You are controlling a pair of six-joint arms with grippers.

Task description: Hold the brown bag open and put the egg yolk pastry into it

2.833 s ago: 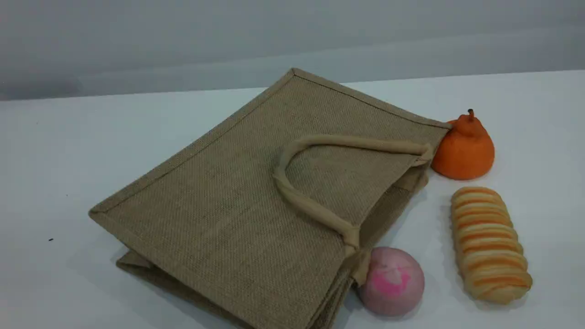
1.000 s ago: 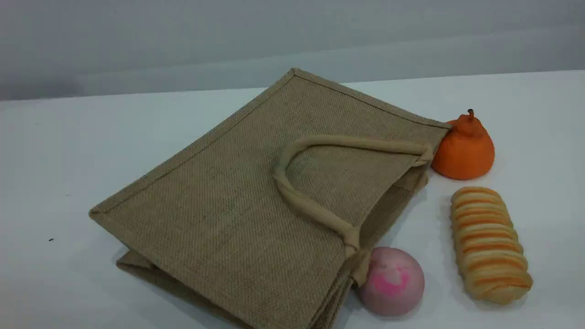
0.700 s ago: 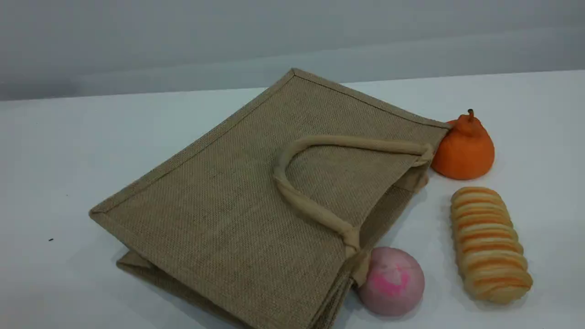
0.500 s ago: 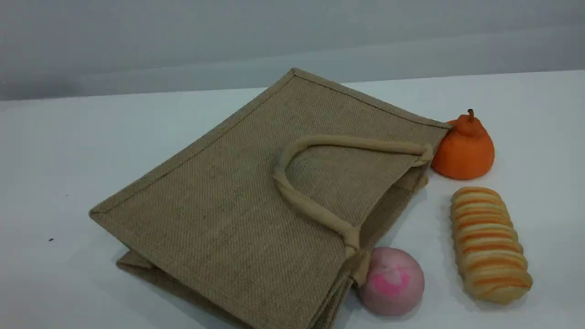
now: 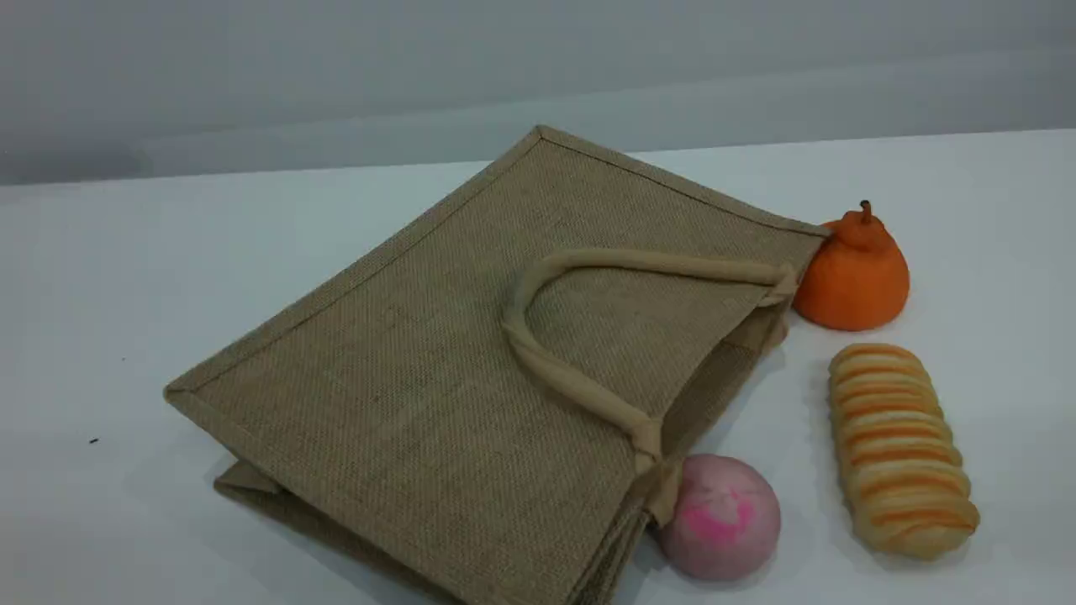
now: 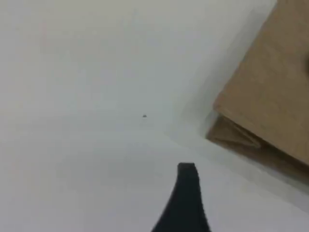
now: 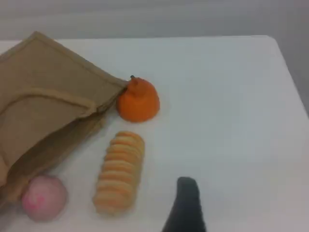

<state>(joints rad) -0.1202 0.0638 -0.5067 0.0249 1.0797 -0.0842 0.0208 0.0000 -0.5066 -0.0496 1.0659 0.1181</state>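
One brown bag lies flat on the table, its mouth to the right and its inside hidden. Beside the mouth are one pink-marked egg yolk pastry touching the bag, one orange pear-shaped fruit and one striped loaf. The left gripper and right gripper stand wide, holding nothing.

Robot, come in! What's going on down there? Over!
Both tools open, empty: left tool by bag corner, right tool over table. Bag lying flat, shut. Pink egg yolk pastry in sight against bag mouth.

Light: soft, even, bright on the white table.
Shadows: faint, beneath the tan woven jute bag.
Focus: both wrist views blurred; scene view sharper.
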